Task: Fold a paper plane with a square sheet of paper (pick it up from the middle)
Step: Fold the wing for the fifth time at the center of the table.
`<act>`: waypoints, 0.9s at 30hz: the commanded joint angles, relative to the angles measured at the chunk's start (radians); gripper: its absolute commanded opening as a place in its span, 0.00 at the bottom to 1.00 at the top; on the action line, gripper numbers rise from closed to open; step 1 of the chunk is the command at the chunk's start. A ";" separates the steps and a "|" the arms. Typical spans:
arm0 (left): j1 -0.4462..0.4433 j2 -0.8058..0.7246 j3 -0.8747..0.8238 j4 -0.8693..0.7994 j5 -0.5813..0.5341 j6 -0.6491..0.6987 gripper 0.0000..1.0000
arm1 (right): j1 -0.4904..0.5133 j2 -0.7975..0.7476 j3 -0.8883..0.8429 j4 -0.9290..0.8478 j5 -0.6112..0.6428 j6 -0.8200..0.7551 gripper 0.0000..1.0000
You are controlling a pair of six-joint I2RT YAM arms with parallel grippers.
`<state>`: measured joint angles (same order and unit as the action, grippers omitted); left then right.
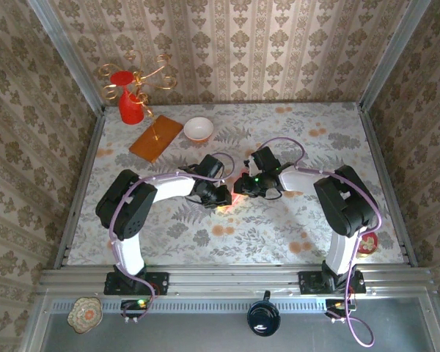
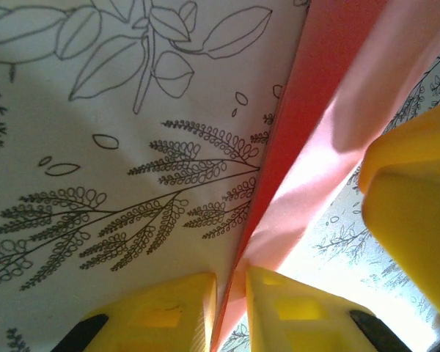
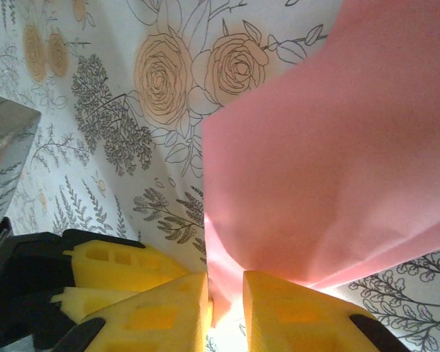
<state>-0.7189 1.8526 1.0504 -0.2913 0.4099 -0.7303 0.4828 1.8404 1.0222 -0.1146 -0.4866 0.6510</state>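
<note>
Both my sets of fingers are slightly open around the square sheet of paper, which sits at the middle of the bench between my two wrists. From above my wrists cover most of it, leaving a small pink glimpse.

In the left wrist view, my left fingers stand a little open around a thin edge of the sheet. It runs away from them as a long strip with a darker red face beside a paler pink one. I judge that to be at least one fold already in the paper.

In the right wrist view, my right fingers stand a little open around the sheet's near corner, and a broad pink panel spreads out beyond them above the flowered cloth. I cannot tell whether its far edge touches the bench.

As I judge it, the pick-up is done and the folding has started, but this is no dart yet. I see no slim point and no centre ridge. The nose folds, the wing folds and the firm creasing are left to do.

The wooden board, white bowl and red vase stand well apart at the far left.
</note>
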 commanded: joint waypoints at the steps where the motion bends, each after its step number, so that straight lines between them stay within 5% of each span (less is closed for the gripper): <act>1: -0.017 0.073 -0.017 -0.066 -0.054 0.023 0.21 | 0.005 0.030 0.037 -0.045 0.026 -0.017 0.21; 27: -0.020 0.094 -0.017 -0.075 -0.052 0.019 0.15 | -0.003 0.089 0.064 -0.109 0.108 -0.005 0.19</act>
<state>-0.7185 1.8645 1.0676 -0.3195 0.4023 -0.7296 0.4824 1.8988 1.0676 -0.1699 -0.4217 0.6510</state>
